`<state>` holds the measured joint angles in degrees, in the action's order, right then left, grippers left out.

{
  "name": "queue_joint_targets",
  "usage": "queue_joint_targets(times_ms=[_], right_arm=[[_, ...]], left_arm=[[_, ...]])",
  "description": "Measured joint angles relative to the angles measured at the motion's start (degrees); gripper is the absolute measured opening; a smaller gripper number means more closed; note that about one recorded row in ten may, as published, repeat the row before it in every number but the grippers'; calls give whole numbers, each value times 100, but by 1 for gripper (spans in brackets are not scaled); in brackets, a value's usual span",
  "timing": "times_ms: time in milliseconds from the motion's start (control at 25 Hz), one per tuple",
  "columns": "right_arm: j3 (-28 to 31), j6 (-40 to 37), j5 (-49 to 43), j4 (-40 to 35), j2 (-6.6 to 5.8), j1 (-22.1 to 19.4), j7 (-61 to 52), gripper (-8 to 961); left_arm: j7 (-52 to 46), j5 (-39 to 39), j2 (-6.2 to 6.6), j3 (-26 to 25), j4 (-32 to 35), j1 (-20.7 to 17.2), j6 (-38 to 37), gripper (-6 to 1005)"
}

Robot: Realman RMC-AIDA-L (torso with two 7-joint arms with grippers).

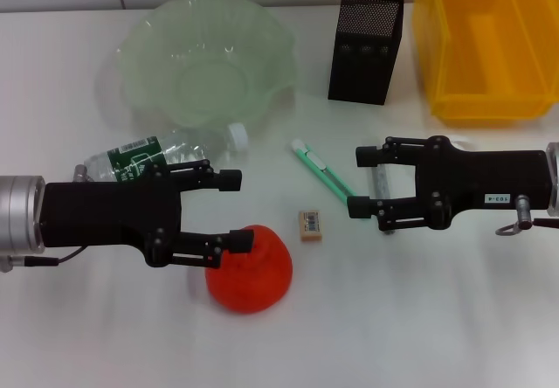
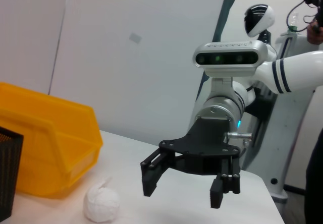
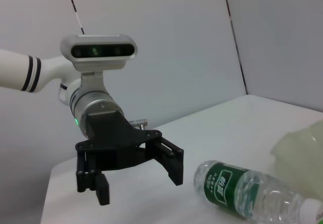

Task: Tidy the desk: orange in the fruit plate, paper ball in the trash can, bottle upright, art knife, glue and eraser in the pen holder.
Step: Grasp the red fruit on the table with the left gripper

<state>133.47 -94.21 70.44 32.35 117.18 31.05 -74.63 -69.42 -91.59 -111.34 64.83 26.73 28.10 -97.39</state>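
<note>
On the desk (image 1: 87,336), the plate (image 1: 206,60) sits at the back left, the holder (image 1: 365,47) to its right, and the can (image 1: 486,43) at the far right. The bottle (image 1: 166,154) lies on its side just before the plate. The knife (image 1: 320,166) lies centre, the eraser (image 1: 310,225) before it, the orange (image 1: 251,270) nearest, left of the eraser. The glue (image 1: 384,187) lies right of the knife. A paper ball (image 2: 101,204) rests beside the can.

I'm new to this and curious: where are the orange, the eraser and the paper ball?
orange (image 1: 253,274): head view, its front surface.
eraser (image 1: 310,224): head view, its labelled top.
paper ball (image 2: 101,203): left wrist view, its middle.
</note>
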Motion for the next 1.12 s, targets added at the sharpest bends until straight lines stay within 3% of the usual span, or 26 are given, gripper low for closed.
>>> queue_joint_targets(times_ms=[520,600,640,1120], right_arm=[[16,76,-94,121,-64,-9,-16,783],[14,80,-94,124,-68,8,-16,782],[12,82,-94,125,-68,16,-16,781],[-23,85,-94,122,-73,41,-16,772]], left_arm=[[-188,-1189,-504,24,230,203,827,770],[-188,-1189,-504,24,230,203,827,766],[-193,-1299,-586,-6,229,205,1033,763],[-195,-1301,-572,-5,227,164,1250,734]])
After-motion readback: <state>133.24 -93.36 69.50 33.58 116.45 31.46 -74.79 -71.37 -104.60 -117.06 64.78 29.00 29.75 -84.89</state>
